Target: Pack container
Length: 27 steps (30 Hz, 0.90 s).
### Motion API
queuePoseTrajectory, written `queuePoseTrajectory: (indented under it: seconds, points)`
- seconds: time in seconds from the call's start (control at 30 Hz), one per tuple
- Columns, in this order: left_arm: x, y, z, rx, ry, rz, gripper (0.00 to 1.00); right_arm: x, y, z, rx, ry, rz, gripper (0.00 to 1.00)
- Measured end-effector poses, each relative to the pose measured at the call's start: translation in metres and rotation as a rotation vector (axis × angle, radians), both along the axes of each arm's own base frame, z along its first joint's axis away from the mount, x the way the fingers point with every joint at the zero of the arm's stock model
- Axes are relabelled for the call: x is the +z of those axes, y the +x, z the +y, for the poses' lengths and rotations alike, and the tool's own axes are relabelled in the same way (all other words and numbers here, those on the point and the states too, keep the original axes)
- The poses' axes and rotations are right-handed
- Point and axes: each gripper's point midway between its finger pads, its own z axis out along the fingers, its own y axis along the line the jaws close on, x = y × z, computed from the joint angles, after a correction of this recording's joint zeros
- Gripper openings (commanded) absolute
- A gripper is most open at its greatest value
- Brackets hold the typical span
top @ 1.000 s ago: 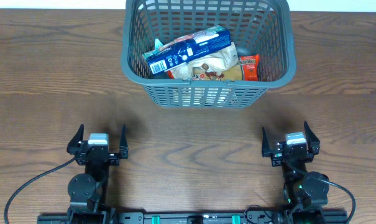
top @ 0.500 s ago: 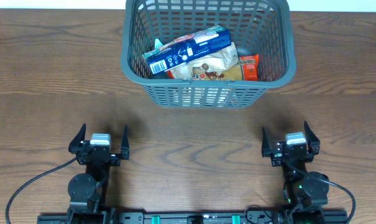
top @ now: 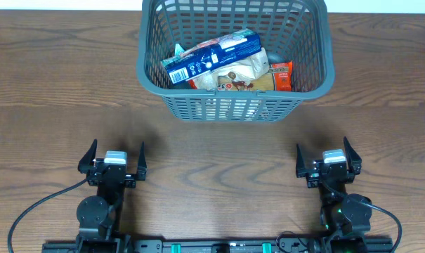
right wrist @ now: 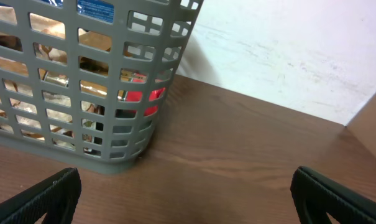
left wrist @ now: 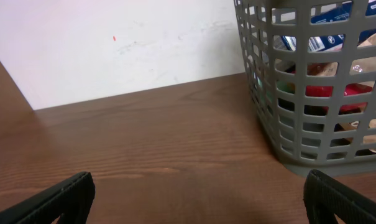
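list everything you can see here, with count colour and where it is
container: 1, dark grey slotted basket, far middle of the table
blue packet: 1, blue and white, lying on top inside the container, towards its left
beige bag: 1, tan with a printed label, inside the container under the blue packet
red packet: 1, red, inside the container at its right side
table: 1, dark brown wood grain, under everything
wall: 1, white, behind the table in the wrist views
cables: 2, black, near edge, one by each arm base
left gripper: 1, black, near left, open, holding nothing
right gripper: 1, black, near right, open, holding nothing
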Motion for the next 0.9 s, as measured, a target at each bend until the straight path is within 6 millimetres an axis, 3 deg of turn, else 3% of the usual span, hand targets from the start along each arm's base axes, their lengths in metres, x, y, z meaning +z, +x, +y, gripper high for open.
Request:
queuePoseTrajectory:
  seconds: [0.9]
  points:
    - [0.0, 0.0, -0.0001, 0.02, -0.196, 0.006, 0.99, 0.0, 0.0, 0.0, 0.0, 0.0, 0.0, 0.99]
